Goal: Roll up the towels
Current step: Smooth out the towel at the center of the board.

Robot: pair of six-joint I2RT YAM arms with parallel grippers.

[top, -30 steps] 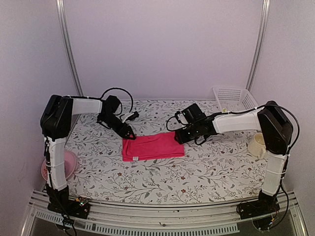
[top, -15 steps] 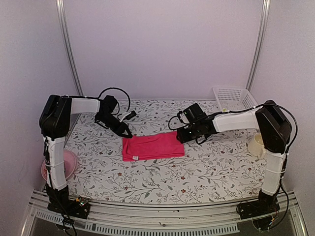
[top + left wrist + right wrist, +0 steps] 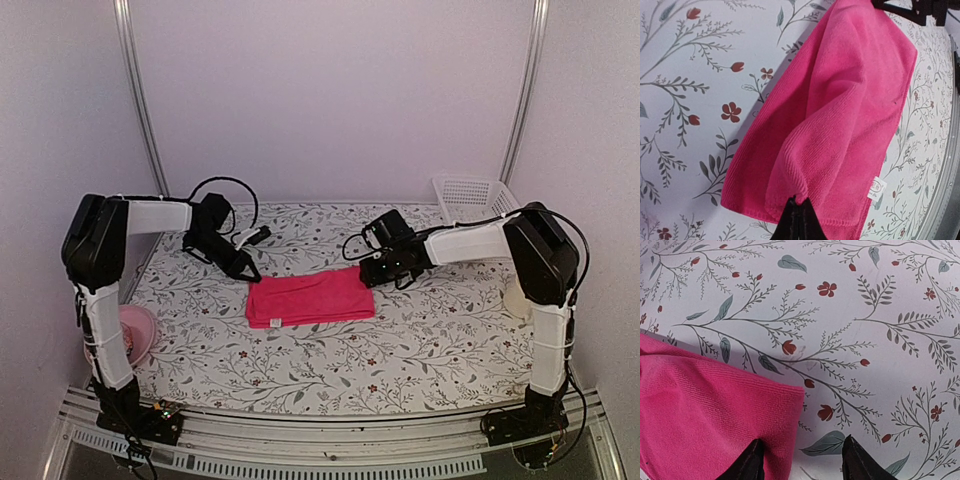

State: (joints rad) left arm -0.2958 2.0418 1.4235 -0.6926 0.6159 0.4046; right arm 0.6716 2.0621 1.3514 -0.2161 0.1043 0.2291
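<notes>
The left end effector [image 3: 248,273] is pressed together, pinching the far-left edge of the folded pink towel [image 3: 310,298] lying mid-desk [image 3: 420,340], while the right end effector [image 3: 368,275] holds its 2 fingers [image 3: 752,462] spread at the towel's far-right corner.

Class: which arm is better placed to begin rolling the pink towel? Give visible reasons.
Left, likely: left gripper is shut on the pink towel at its corner; right gripper stands open at its edge.

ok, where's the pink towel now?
Top view: the pink towel lies folded mid-way across the table. The left tool is shut on its far-left corner, and the right tool is open at its far-right corner.
</notes>
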